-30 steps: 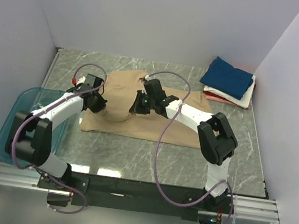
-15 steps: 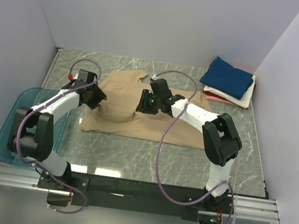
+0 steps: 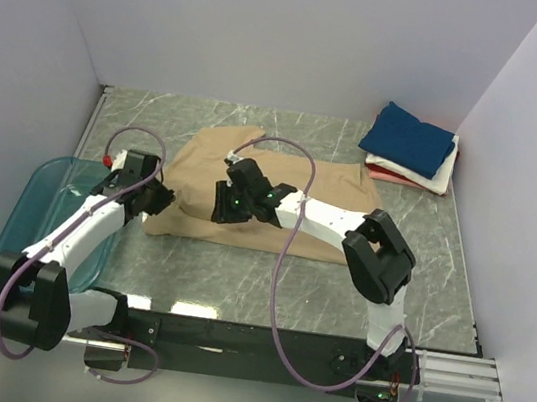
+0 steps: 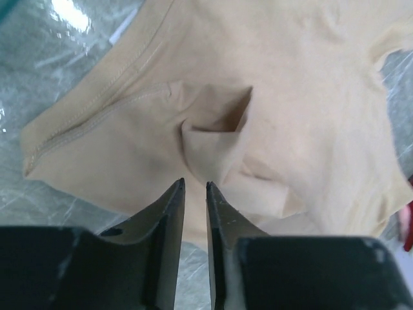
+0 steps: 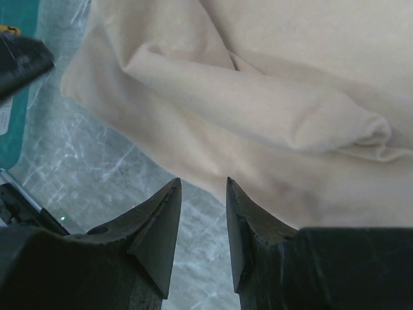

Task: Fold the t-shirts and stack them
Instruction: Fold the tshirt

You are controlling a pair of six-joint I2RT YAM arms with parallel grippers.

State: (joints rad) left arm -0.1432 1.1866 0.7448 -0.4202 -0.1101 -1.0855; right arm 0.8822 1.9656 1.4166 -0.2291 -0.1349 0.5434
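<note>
The tan t-shirt [image 3: 278,203] lies flat mid-table, its left side folded in with a raised crease [image 5: 258,106]. My left gripper [image 3: 155,200] is at the shirt's front-left corner. In the left wrist view it [image 4: 194,186] hovers above the cloth [image 4: 271,84], jaws parted by a narrow gap and empty. My right gripper [image 3: 221,206] is over the shirt's front-left part. In the right wrist view it [image 5: 203,181] is open and empty just above the hem edge. The folded navy shirt [image 3: 409,139] tops the white one [image 3: 416,174] and the pinkish red one [image 3: 383,176] at back right.
A translucent teal tub [image 3: 29,216] stands at the left table edge beside the left arm. The grey marble table [image 3: 237,277] shows in front of the shirt. White walls close in the back and both sides. Purple cables loop over both arms.
Both grippers have drawn back toward the front left, off the shirt's middle. The bunched cloth between them now lies flatter, folded over the left side.
</note>
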